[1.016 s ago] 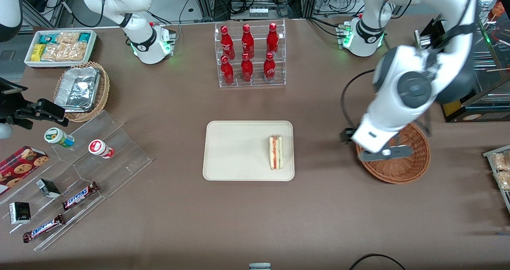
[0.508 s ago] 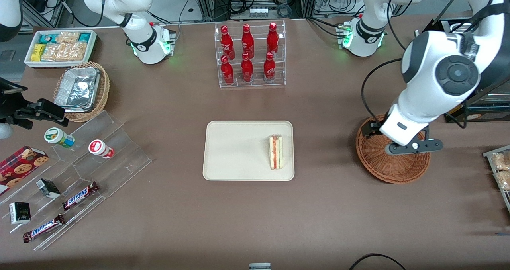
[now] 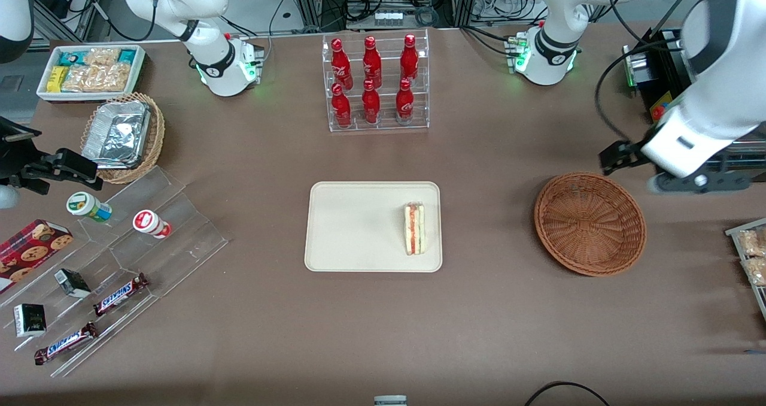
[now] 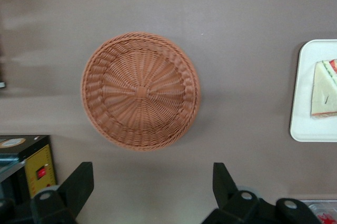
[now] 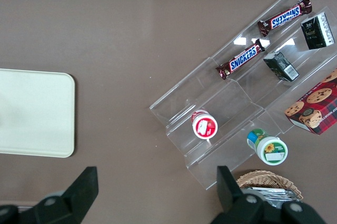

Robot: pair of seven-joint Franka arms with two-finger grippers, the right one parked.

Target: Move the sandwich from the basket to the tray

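The sandwich (image 3: 414, 228) (image 4: 325, 89), a pale bread wedge with a red and green filling edge, lies on the cream tray (image 3: 353, 226) (image 4: 305, 124), at the tray's end nearest the basket. The reddish-brown wicker basket (image 3: 589, 223) (image 4: 140, 91) sits on the table with nothing in it. My gripper (image 3: 700, 183) (image 4: 151, 174) hangs high above the table, just off the basket's rim toward the working arm's end and a little farther from the front camera. It is open and holds nothing.
A clear rack of red bottles (image 3: 374, 82) stands farther back than the tray. Dark equipment (image 3: 664, 70) sits near my gripper. A snack bin (image 3: 90, 70), a foil-filled tan basket (image 3: 122, 136) and an acrylic snack stand (image 3: 119, 256) lie toward the parked arm's end.
My gripper has risen from over the basket and swung toward the working arm's end, uncovering the basket. The sandwich and tray have not moved.
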